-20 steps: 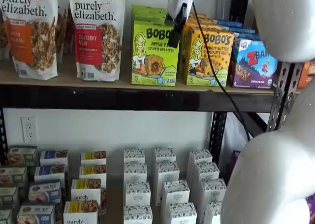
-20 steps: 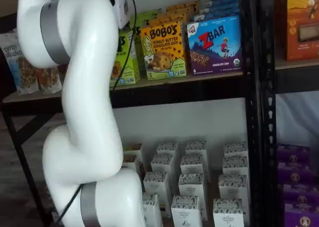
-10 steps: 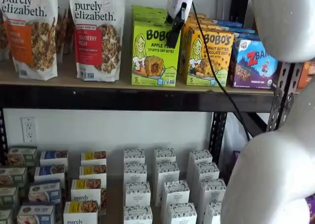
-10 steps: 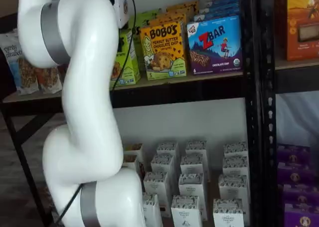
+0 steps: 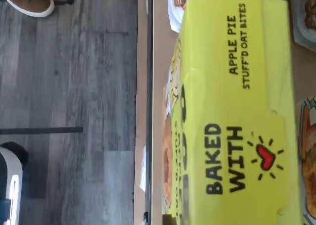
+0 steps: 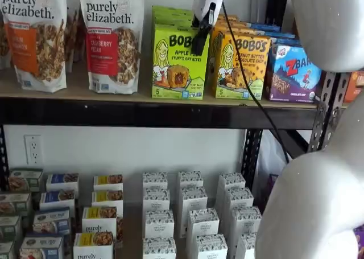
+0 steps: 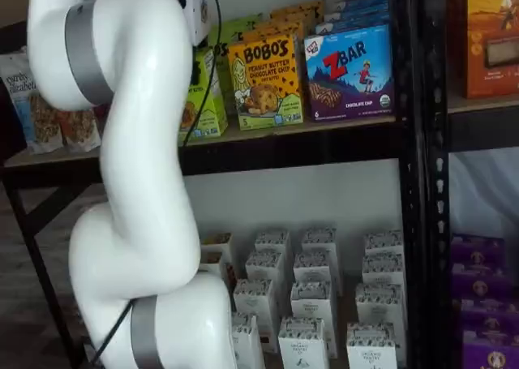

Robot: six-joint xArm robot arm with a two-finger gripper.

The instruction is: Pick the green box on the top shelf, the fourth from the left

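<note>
The green box (image 6: pixel 178 62) stands upright on the top shelf (image 6: pixel 142 112), its long axis vertical and its printed face, reading "BOBO'S Apple Pie Stuff'd Oat Bites", turned outward over the black front beam. Further green cartons stand in a row behind it. Just beside it, touching or nearly so, stands the yellow-orange Bobo's peanut butter box (image 6: pixel 241 67), and beyond that box a blue ZBar box (image 6: pixel 293 74). On the green box's other side, slightly apart, is a Purely Elizabeth cranberry pecan bag (image 6: pixel 112 38).

The gripper (image 6: pixel 200 40) hangs down at the green box's upper corner nearest the peanut butter box. Only one black finger shows side-on against the carton front, so whether the fingers are apart or closed on the box cannot be told.

In the wrist view the green box's top flap (image 5: pixel 237 116) lies right of the picture's centre, reading "BAKED WITH" and "APPLE PIE STUFF'D OAT BITES", with the grey floor (image 5: pixel 69 111) far below the shelf's edge.
</note>
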